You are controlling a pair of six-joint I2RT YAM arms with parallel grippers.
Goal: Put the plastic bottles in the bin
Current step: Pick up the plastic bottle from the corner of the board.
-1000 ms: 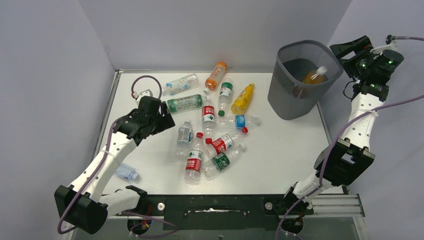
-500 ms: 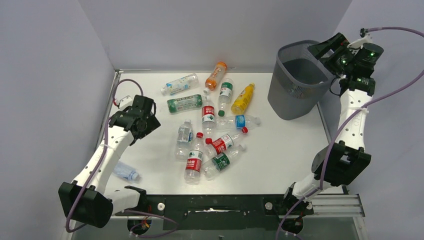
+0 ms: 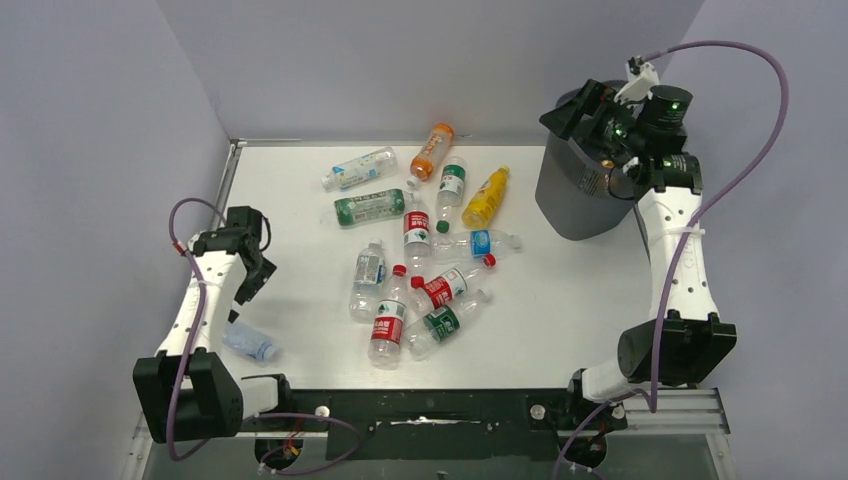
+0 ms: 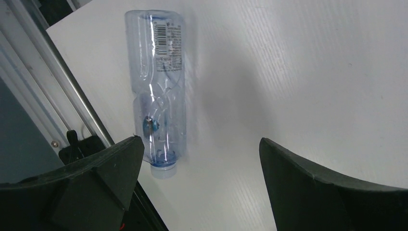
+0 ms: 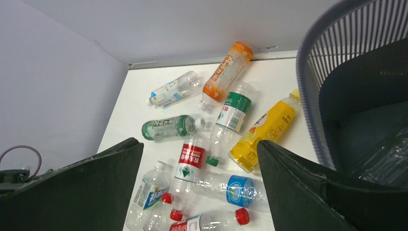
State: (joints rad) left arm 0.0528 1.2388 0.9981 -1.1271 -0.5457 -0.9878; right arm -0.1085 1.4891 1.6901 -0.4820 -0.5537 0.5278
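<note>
Top external view first: at the far left my left gripper [image 3: 256,272] hung above the white table [image 3: 560,300], its jaws spread wide with nothing between them. Through the left wrist camera I saw a blue-tinted clear plastic bottle [image 4: 161,91] lying on its side near the table's edge rail [image 4: 62,77]. Its neck end was just beside one finger [image 4: 96,178]; I could not tell whether they touched. Toward the middle lay the small clear plastic bottles [image 3: 388,322] with red, green and blue labels, with an orange plastic bottle [image 3: 432,150] and a yellow plastic bottle [image 3: 485,197] at the far side, all on the table. At the far right corner stood the dark grey wire-mesh bin [image 3: 570,200], upright. My right gripper [image 3: 580,112] hovered at its top, jaws wide apart and empty, and the right wrist camera showed a crumpled clear bottle [image 5: 385,156] inside.
</note>
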